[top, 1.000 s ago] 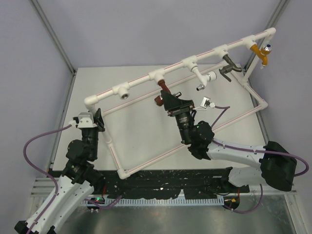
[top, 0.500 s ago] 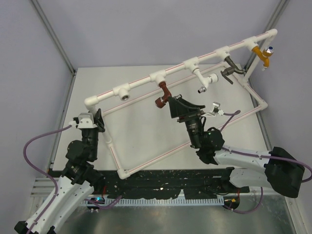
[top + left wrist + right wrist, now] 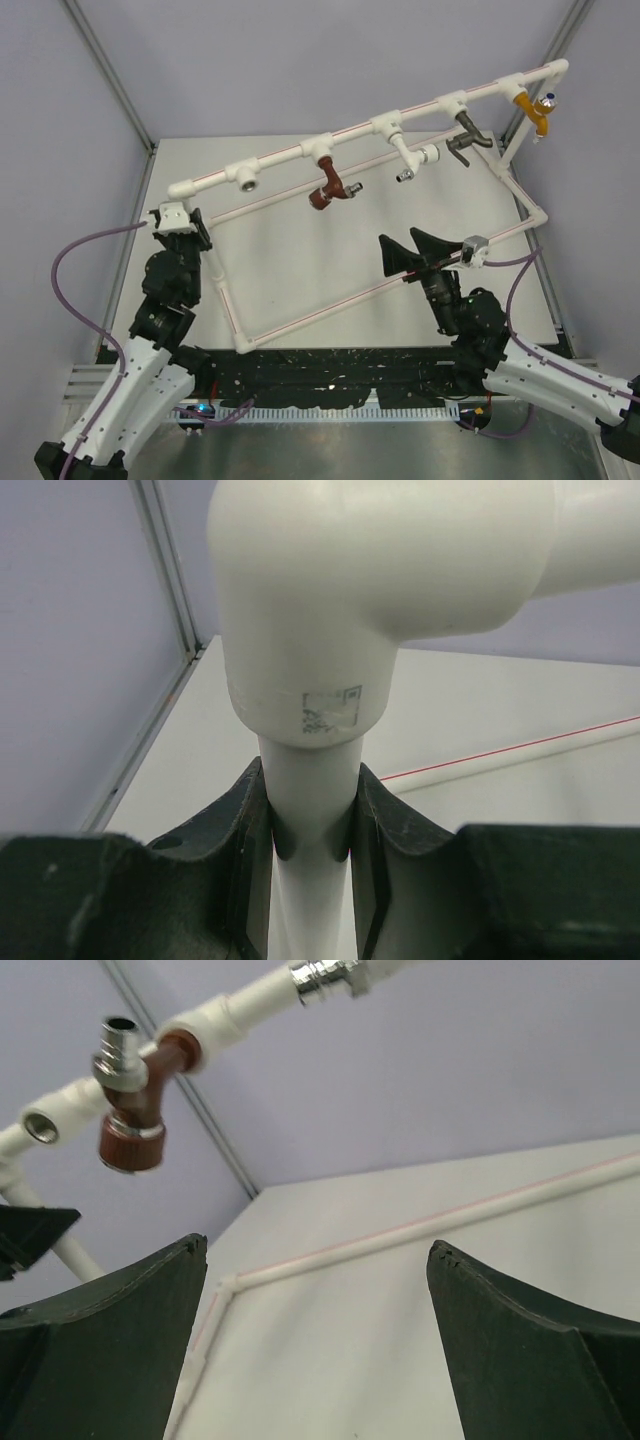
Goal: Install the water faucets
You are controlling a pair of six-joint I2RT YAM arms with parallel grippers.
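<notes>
The reddish-brown water faucet (image 3: 328, 186) hangs from a tee on the top rail of the white pipe frame (image 3: 290, 153), round knob lowest. In the right wrist view the faucet (image 3: 130, 1100) is at the upper left, far beyond the fingers. My right gripper (image 3: 400, 240) (image 3: 318, 1250) is open and empty, well to the near right of the faucet, over the tabletop. My left gripper (image 3: 192, 230) (image 3: 312, 830) is shut on the frame's upright pipe (image 3: 310, 800), just below the corner elbow (image 3: 380, 590).
On the same rail sit an empty tee socket (image 3: 247, 178), a white spout with a chrome end (image 3: 415, 162), a dark bronze tap (image 3: 465, 140) and an orange tap (image 3: 535, 105). The frame's lower pipes (image 3: 330, 310) cross the table in front of my right gripper.
My right gripper has opened, let go of the faucet and drawn back to the near right. The faucet stays on its tee. The frame's left end and my left gripper shifted slightly.
</notes>
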